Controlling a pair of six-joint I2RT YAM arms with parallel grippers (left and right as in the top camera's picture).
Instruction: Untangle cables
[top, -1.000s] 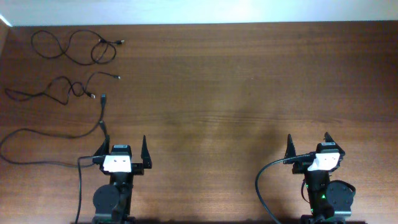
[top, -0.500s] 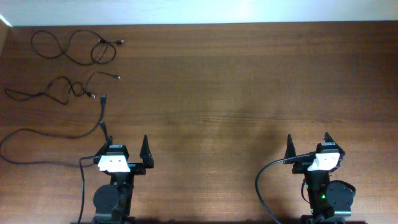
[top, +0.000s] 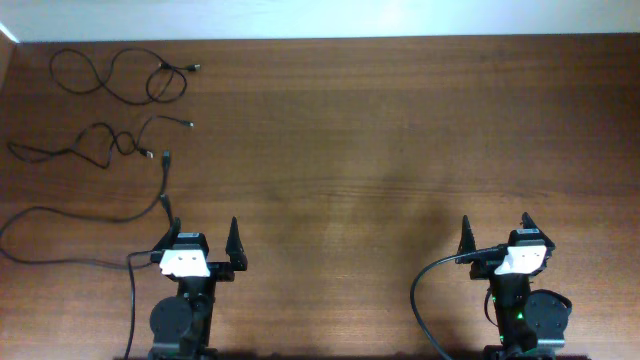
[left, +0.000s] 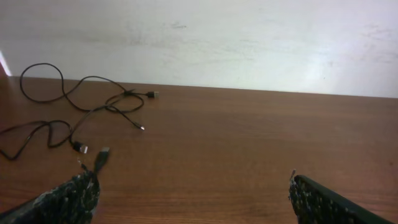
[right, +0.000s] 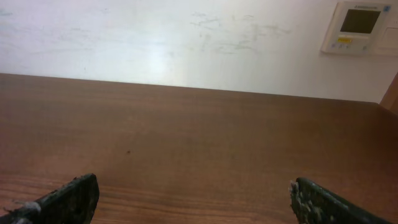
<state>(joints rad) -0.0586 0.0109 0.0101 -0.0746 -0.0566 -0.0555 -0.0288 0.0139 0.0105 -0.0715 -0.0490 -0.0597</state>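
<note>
A dark wooden table (top: 380, 150) stands against a pale wall (left: 249, 37), with the cables (top: 112, 138) spread across its far left corner as thin black strands. One curls nearest the wall and a second kinks just below it. A longer strand (top: 100, 212) sweeps toward the table's left edge, and its plug lies just ahead of the left gripper (top: 203, 232).

Both grippers sit at the near edge with jaws spread wide and nothing between them. The right gripper (top: 496, 228) is well apart from any cord.

The strands look largely separated already, so the main risk is undoing that. A forward reach by the left arm could catch the long strand on its outer finger and drag the plug back into the kinked one. That strand also runs close to the left arm's own cable (top: 131, 300), which invites a mistaken pinch. Cords this thin, lying flat on wood, may slip from closing jaws. A sideways sweep could push loops off the left edge. If the right arm crosses over to help, the two arms could crowd each other.
</note>
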